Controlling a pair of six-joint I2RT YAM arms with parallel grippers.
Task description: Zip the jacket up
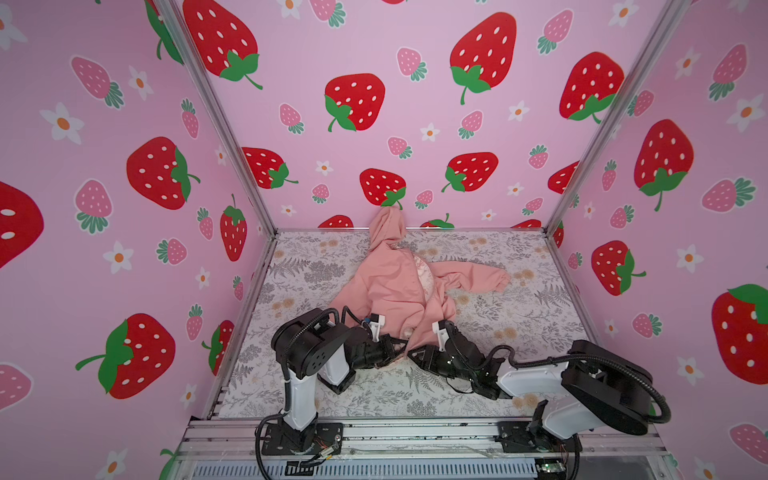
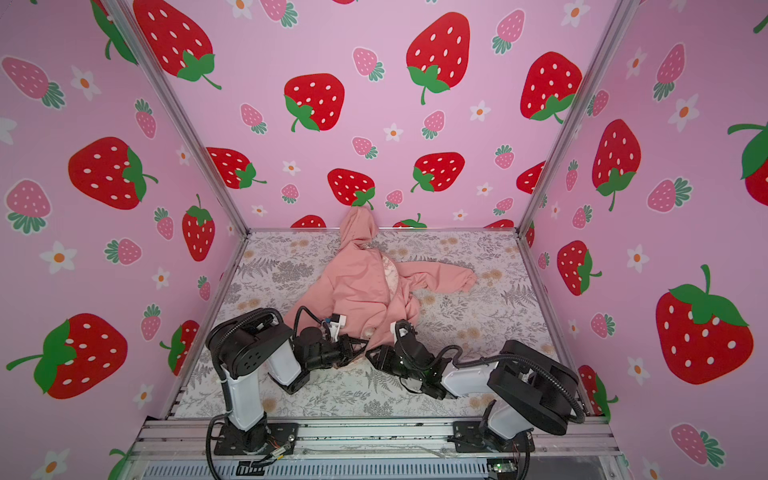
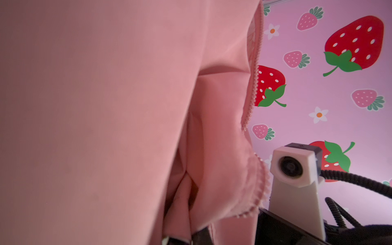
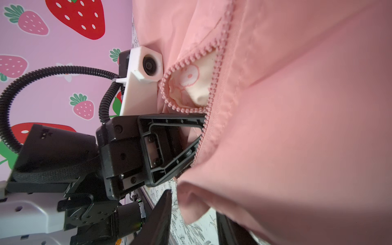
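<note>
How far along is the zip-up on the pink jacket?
Barely started.
Done: the jacket lies front-up on the table.
In hand: the left gripper is shut on the hem at the zipper's bottom end. The right gripper sits beside it, jaws apart.
Left: the zipper teeth gape and cream lining shows at hem and chest, so nearly the whole run needs closing. No slider is visible.

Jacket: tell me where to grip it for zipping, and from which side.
Best take the jacket by its hem beside the zipper's bottom end, from the near side: the hood lies against the far wall, the hem lies nearest, and the left gripper pinches it there. Higher up the teeth gape.
</note>
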